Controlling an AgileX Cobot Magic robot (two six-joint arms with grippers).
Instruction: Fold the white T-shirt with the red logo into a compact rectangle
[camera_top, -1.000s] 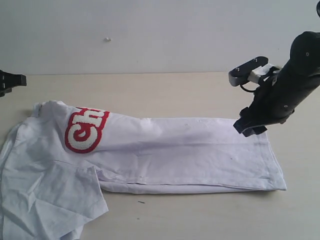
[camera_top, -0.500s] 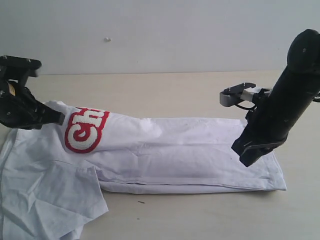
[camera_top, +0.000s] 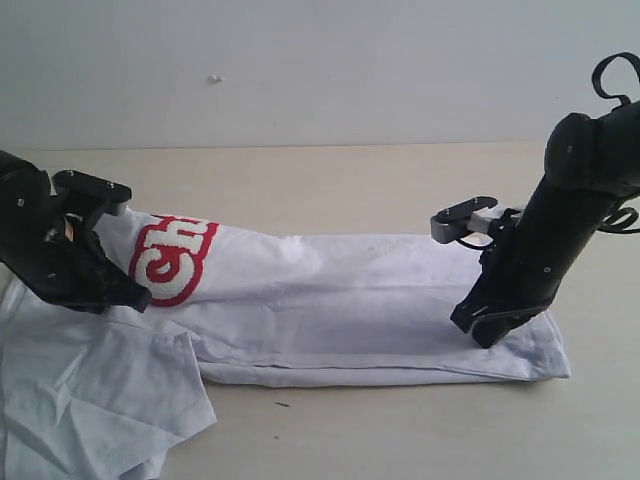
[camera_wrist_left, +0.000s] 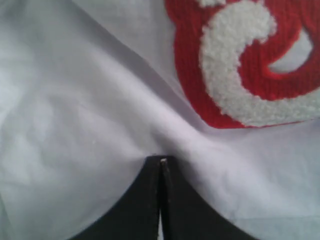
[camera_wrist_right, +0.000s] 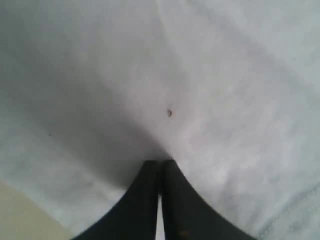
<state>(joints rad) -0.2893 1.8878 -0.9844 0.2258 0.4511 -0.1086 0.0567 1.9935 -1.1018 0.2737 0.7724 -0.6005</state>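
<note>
The white T-shirt (camera_top: 350, 290) lies on the table, folded lengthwise into a long band, with one sleeve (camera_top: 110, 400) spread out at the front left. Its red logo (camera_top: 170, 262) shows only its first letters before the fold. My left gripper (camera_top: 140, 300) is shut, its tips pressing the cloth just beside the logo (camera_wrist_left: 240, 75). In the left wrist view the fabric puckers at the shut left gripper (camera_wrist_left: 161, 160). My right gripper (camera_top: 478, 335) is shut too, tips down on the shirt near its right end. The right wrist view shows mostly plain cloth (camera_wrist_right: 200, 75) around it.
The tan table (camera_top: 350, 190) extends behind and in front of the shirt. A white wall (camera_top: 320, 60) stands at the back. A strip of table (camera_wrist_right: 20, 215) shows past the shirt's edge in the right wrist view.
Both arms have come down onto the shirt. The left arm entered from the left edge and reached the logo. The right lowered from above the shirt's right end, its jaws closing.
</note>
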